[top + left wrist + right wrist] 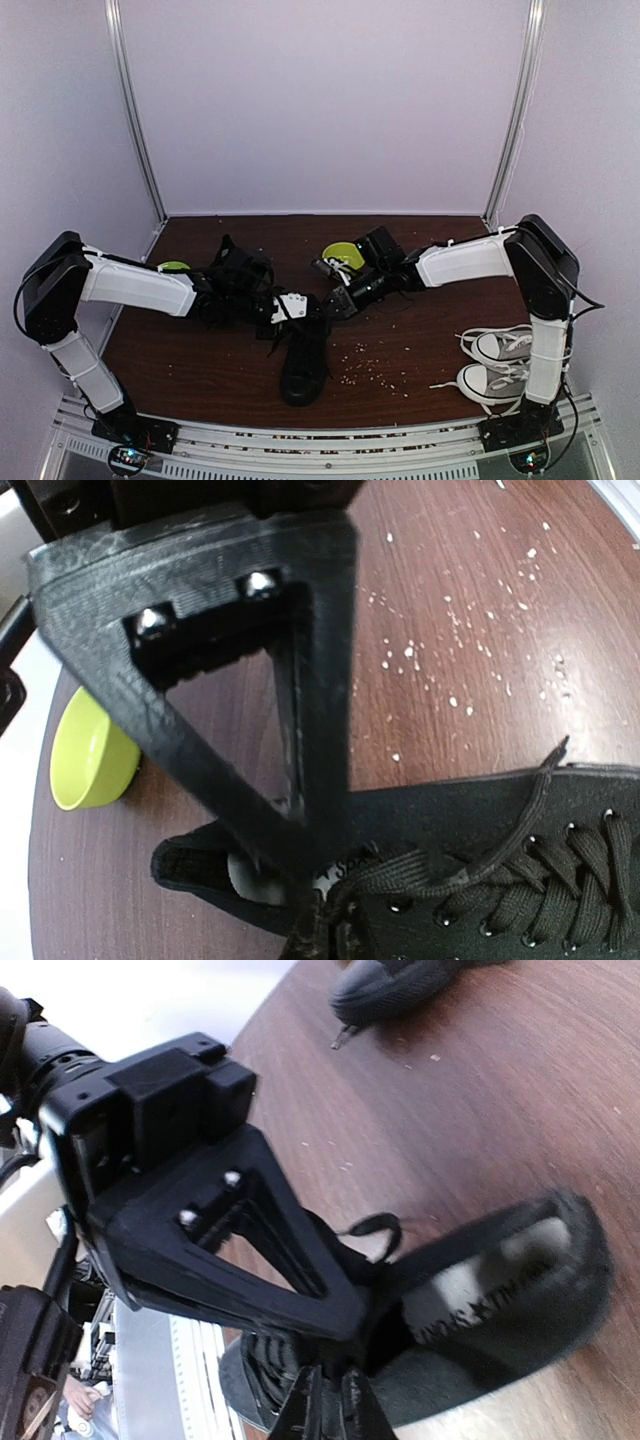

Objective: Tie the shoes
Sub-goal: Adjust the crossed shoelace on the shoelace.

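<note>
Step in hand, as I read it: gathering lace ends on the nearer of the shoes (303,368), which lies toe toward me at 6 o'clock of the table ctr. Its mate (240,268) sits at 10 o'clock, partly under the left arm. No knot or bow shows, so the task looks early.

Left gripper (298,895) has its fingers together, tip down at the tongue. A lace (470,865) runs straight into the tips, so I judge it pinched there.

Right gripper (328,1400) meets it from 3 o'clock over the shoe's collar. Its tips are in view at the frame's bottom centre, slightly apart, but I can't tell if anything's between them.

Next move, imo: right needs the other lace end, then both pull up and apart to get slack for a cross. Needs care not to drag the shoe.

Hard to see: the left's contact pt is buried in black on black. The right's target strand isn't identifiable. From the top cam both tips blur into the shoe. The white-laced pair (500,365) at 4 o'clock sits well apart, not involved.
</note>
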